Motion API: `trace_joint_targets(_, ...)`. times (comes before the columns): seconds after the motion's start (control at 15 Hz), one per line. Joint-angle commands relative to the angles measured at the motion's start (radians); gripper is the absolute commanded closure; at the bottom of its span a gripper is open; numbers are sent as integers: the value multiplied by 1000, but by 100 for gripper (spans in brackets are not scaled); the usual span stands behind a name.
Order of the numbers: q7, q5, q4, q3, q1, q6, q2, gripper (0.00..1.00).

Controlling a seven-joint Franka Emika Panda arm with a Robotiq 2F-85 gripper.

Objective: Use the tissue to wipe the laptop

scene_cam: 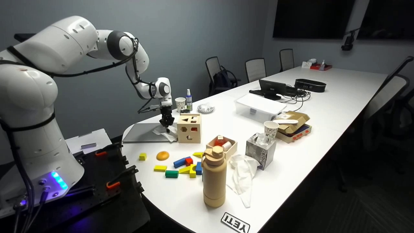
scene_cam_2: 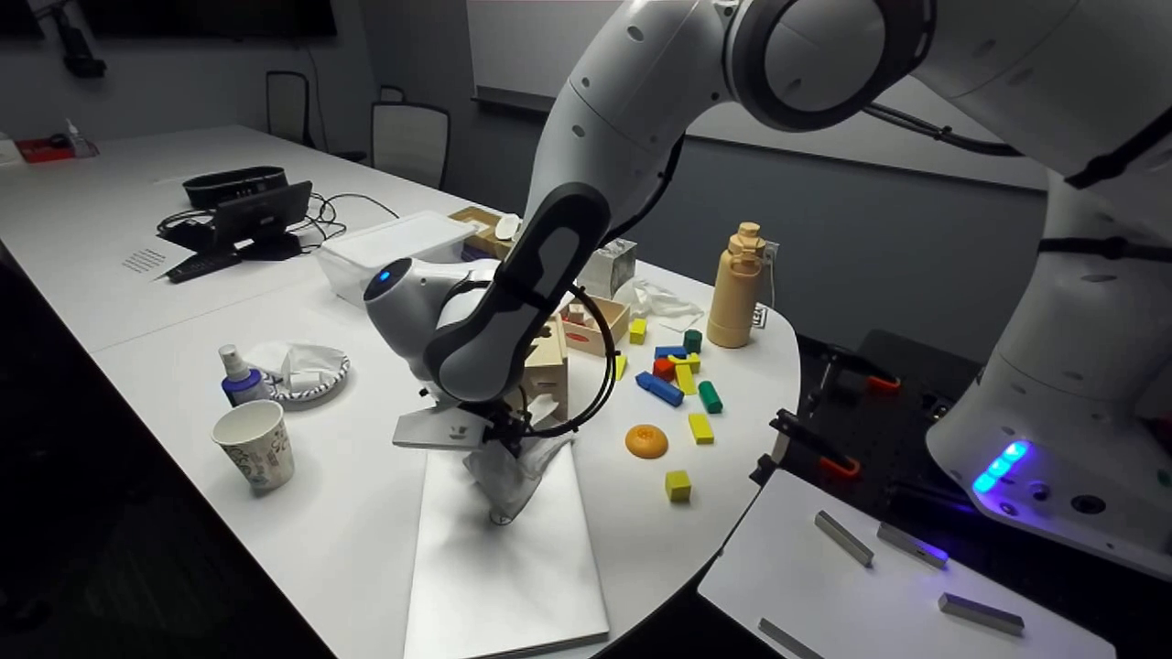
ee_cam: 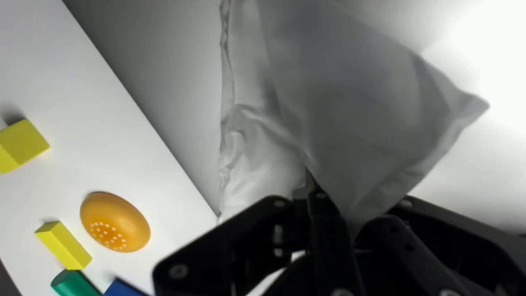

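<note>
The silver-grey laptop lies flat and closed near the table's edge; it also shows in an exterior view and in the wrist view. My gripper is over the laptop, pointing down, shut on a white tissue. In an exterior view the tissue hangs from the gripper onto the lid. In the wrist view the tissue spreads out from between the fingers and hides the fingertips and part of the lid.
A wooden shape-sorter box stands right beside the laptop. A paper cup, a spray bottle and a patterned bowl stand nearby. Loose coloured blocks, an orange piece and a tan bottle are on the table.
</note>
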Motion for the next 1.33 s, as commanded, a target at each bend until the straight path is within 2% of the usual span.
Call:
trace_joint_targets(0.0,-93,26,68,46,-17,151,98,100)
trace_joint_targets(0.47,-347,81,74,110,-54,162,139,100)
trace_joint_targets(0.8,-537,127,63,137,-70,235,145,100)
trace_joint_targets(1.13,-766,217,33,198,-98,317,147,100)
trace_joint_targets(1.27,-876,276,-7,236,-130,324,133,100)
